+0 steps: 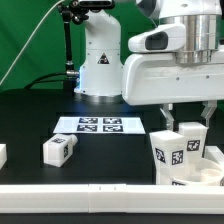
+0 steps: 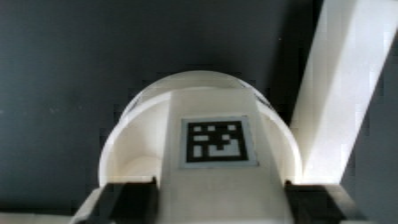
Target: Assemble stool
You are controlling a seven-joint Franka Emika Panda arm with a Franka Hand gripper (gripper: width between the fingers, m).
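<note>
1. White plastic leg (image 1: 191,143) stands at the exterior view's right, between the fingers of the gripper (image 1: 189,122); the jaws are clamped on its sides.
2. Wrist view, same leg (image 2: 214,110): it fills the middle, flat end pointing away from the camera, square tag facing the lens. The gripper (image 2: 217,202) has both fingers (image 2: 125,203) pressed against its flanks.
3. Just beside it, toward the exterior view's left, stands a second leg (image 1: 163,153), tag toward the camera. Touching the held one or not: cannot tell.
4. Below both is the seat (image 1: 197,178), a round white part at the lower right, cut off by the frame edge. Whether either leg is seated in it: cannot tell.
5. One loose leg (image 1: 59,150) lies on its side on the black table (image 1: 30,120), well apart from the gripper, near the marker board (image 1: 100,125).
6. At the exterior view's far left edge is a white piece (image 1: 2,155), mostly cut off.
7. Along the front table edge runs a long white bar (image 1: 90,190); the wrist view shows a bar (image 2: 338,90) beside the held leg.
8. Behind the marker board stands the robot base (image 1: 100,60).
</note>
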